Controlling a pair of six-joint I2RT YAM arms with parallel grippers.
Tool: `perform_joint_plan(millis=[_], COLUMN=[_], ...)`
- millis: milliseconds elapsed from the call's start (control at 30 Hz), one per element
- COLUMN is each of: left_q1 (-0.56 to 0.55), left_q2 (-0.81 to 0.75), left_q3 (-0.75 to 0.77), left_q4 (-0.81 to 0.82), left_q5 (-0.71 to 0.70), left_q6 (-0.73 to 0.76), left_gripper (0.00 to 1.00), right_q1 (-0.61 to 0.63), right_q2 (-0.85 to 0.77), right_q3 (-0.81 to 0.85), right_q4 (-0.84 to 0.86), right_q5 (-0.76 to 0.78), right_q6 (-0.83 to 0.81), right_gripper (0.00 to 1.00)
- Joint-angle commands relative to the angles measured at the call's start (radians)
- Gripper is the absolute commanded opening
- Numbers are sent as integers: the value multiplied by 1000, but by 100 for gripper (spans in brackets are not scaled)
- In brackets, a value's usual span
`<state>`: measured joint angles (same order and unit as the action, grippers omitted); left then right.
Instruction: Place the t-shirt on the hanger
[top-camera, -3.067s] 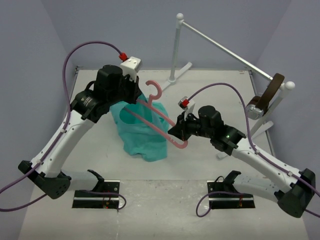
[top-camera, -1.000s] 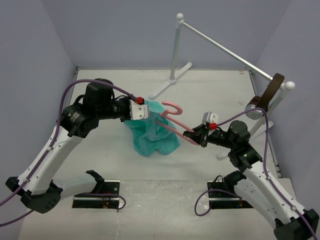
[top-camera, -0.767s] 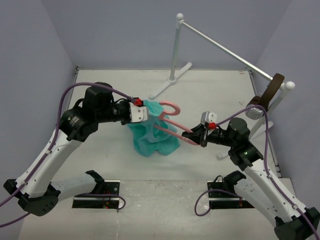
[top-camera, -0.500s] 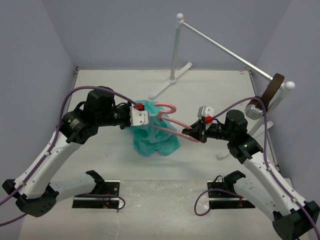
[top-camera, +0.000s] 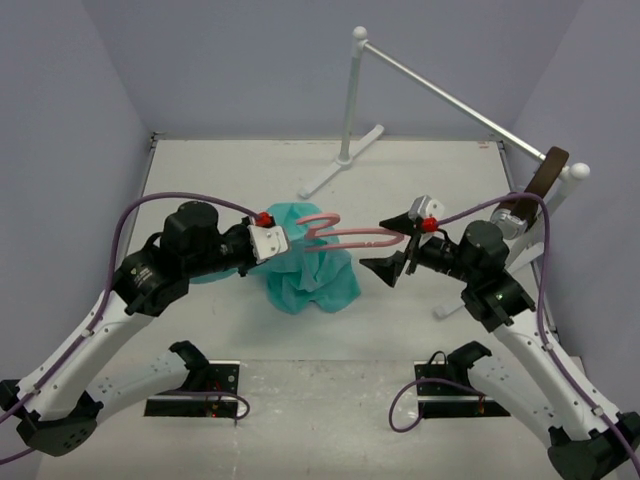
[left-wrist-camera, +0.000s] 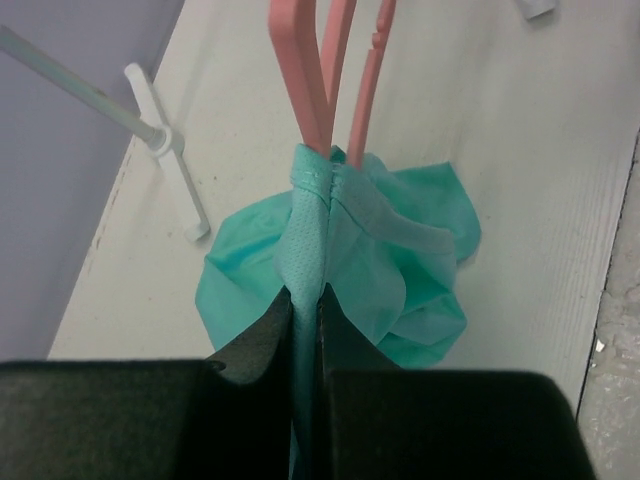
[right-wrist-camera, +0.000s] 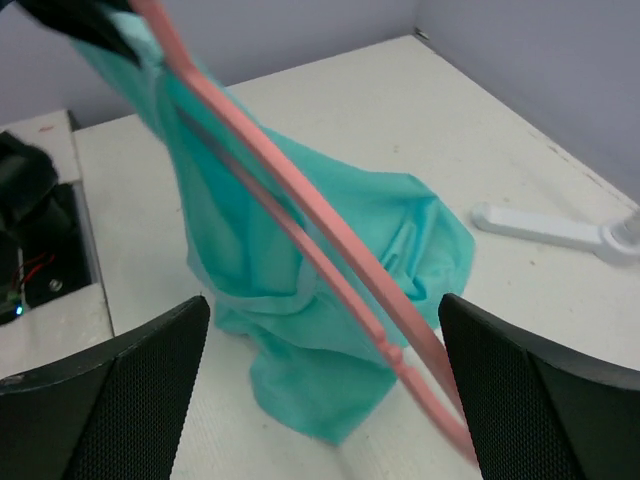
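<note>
The teal t-shirt (top-camera: 305, 272) hangs bunched from the pink hanger (top-camera: 352, 233), its lower folds resting on the table. My left gripper (top-camera: 268, 238) is shut on a fold of the t-shirt (left-wrist-camera: 390, 270) just below the collar, where the hanger (left-wrist-camera: 320, 70) comes out of the cloth. My right gripper (top-camera: 393, 248) stands wide open around the hanger's right end. In the right wrist view the hanger (right-wrist-camera: 380, 305) runs slantwise between the spread fingers of the right gripper (right-wrist-camera: 325, 300), over the t-shirt (right-wrist-camera: 330, 385). Whether a finger touches the hanger I cannot tell.
A white stand (top-camera: 350, 100) with a long silver rail (top-camera: 450, 100) rises at the back. A brown strap (top-camera: 548, 175) hangs at the rail's right end. White stand feet show in the wrist views (left-wrist-camera: 165, 150) (right-wrist-camera: 540, 225). Two black base plates (top-camera: 195, 400) lie at the near edge.
My right gripper has opened and let go of the hanger's end. The hanger has swung up to nearly level. My left gripper has closed on the t-shirt and drawn back slightly.
</note>
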<state>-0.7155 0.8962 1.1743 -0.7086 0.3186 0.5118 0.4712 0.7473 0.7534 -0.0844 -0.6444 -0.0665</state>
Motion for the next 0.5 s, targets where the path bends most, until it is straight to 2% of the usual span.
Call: perform_joint_plan(millis=[0, 33, 133, 233, 300, 400, 467], left_q1=[5, 5, 5, 5, 5, 5, 5], left_q2=[-70, -74, -68, -56, -55, -56, -61], left_q3=[-56, -68, -79, -67, -65, -65, -65], left_q4=[215, 232, 245, 241, 248, 247, 252], left_q5=[-207, -249, -372, -357, -338, -295, -289], left_q6=[-123, -139, -188, -223, -249, -264, -294], left_gripper=[0, 0, 0, 0, 0, 0, 0], right_q1=[4, 4, 4, 6, 33, 141, 241], right_q2=[-42, -55, -109, -84, -23, 78, 203], right_q3=[60, 65, 48, -24, -64, -72, -39], right_q4=[-48, -60, -46, 87, 189, 227, 267], right_q5=[337, 397, 364, 249, 255, 410, 600], right_q6=[233, 296, 418, 606, 747, 815, 859], right_gripper=[99, 99, 99, 99, 99, 99, 99])
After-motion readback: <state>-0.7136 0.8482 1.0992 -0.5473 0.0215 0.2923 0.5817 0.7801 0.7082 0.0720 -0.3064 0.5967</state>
